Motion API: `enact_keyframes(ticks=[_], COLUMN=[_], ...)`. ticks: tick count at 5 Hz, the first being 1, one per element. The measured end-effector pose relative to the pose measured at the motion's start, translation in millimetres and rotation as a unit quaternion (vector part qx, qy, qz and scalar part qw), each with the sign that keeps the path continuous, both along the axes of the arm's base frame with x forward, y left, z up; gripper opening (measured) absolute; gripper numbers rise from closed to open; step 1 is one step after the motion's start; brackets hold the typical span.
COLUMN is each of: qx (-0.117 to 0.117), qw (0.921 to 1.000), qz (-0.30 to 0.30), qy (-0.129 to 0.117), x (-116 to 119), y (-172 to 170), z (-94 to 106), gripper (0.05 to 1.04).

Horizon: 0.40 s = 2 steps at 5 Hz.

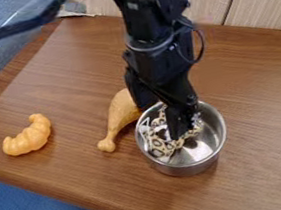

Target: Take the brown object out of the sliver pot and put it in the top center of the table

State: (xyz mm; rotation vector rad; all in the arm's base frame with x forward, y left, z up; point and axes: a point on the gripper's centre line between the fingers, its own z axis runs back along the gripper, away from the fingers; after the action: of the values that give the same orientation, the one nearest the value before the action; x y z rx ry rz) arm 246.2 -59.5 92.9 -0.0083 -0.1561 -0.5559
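From here, the black arm [155, 48] hangs in from the far side, gripper [182, 126] pointing down, right of centre.

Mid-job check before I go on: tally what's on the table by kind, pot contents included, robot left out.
Food-shaped items: 2 (croissant, drumstick)
Pots: 1 (silver pot)
Spotted brown-and-cream objects: 1 (spotted object, inside the pot)
Total: 4
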Motion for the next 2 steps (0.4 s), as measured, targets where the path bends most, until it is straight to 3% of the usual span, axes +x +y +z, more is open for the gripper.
enact_keyframes(ticks=[2], qx=[0.012], qw=[0.9997], qz=[-0.011], qy=[0.017], x=[6], y=[-4], z=[-19.5], gripper=[0.952])
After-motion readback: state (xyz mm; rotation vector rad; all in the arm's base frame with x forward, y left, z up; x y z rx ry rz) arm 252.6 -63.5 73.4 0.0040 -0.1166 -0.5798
